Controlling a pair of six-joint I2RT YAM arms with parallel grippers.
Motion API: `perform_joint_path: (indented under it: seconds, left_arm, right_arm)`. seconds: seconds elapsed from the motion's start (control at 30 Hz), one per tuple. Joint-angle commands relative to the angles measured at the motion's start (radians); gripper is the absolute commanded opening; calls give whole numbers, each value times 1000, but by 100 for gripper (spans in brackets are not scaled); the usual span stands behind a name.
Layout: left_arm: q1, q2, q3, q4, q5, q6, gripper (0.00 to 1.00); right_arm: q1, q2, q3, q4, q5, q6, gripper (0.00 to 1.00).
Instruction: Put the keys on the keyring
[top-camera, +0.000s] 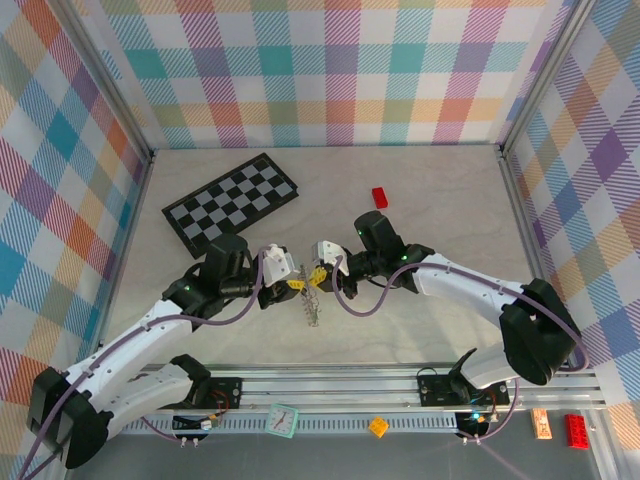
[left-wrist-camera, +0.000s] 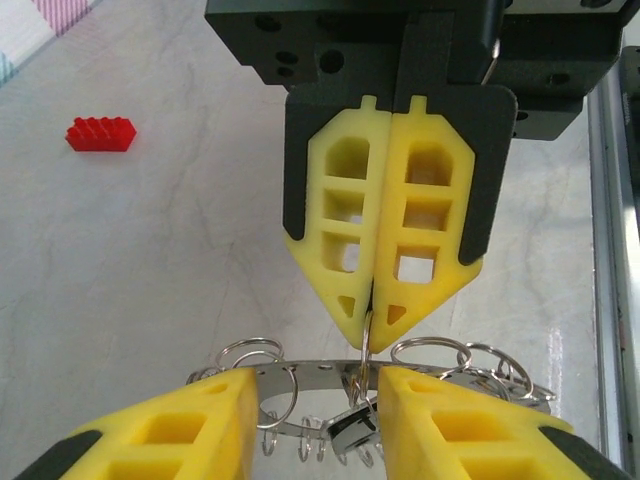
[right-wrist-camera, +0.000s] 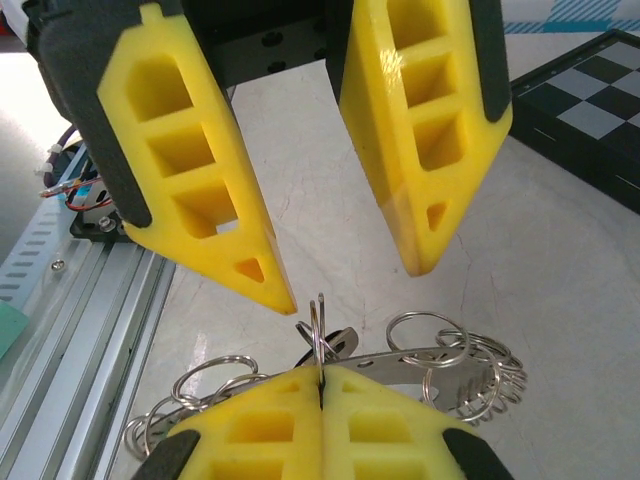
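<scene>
One keyring loop is pinched by right gripper; left gripper gapes.

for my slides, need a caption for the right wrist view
Right gripper shut on the keyring, open left gripper poised opposite it.

Two slim robot arms, the left arm and the right arm, have glossy white shell segments joined by rounded black joint housings, and a thin purple cable runs loosely along each one. Each arm ends in a boxy black wrist block with small round screw holes, carrying two-part jaws: bright yellow plastic wedges, tapering to a point, with a ladder of rectangular cut-outs and a small triangular one at the tip, backed by matte black plates.
</scene>
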Motion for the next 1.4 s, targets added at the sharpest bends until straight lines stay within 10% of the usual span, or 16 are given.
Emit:
perform_joint_path:
  seconds: [0.0, 1.0, 1.17, 1.37]
  left_arm:
    - [15, 19, 24, 24, 85, -4, 33]
    - [28, 66, 68, -29, 166, -14, 0]
    - [28, 56, 92, -29, 58, -142, 0]
    - [25, 40, 146, -48, -164, -519, 0]
  right_arm:
    - [-2, -23, 27, -4, -63, -28, 0]
    - [23, -4, 48, 13, -44, -9, 0]
    - [12, -44, 15, 7, 42, 1, 33]
    - [-10, -140, -49, -2, 100, 43, 36]
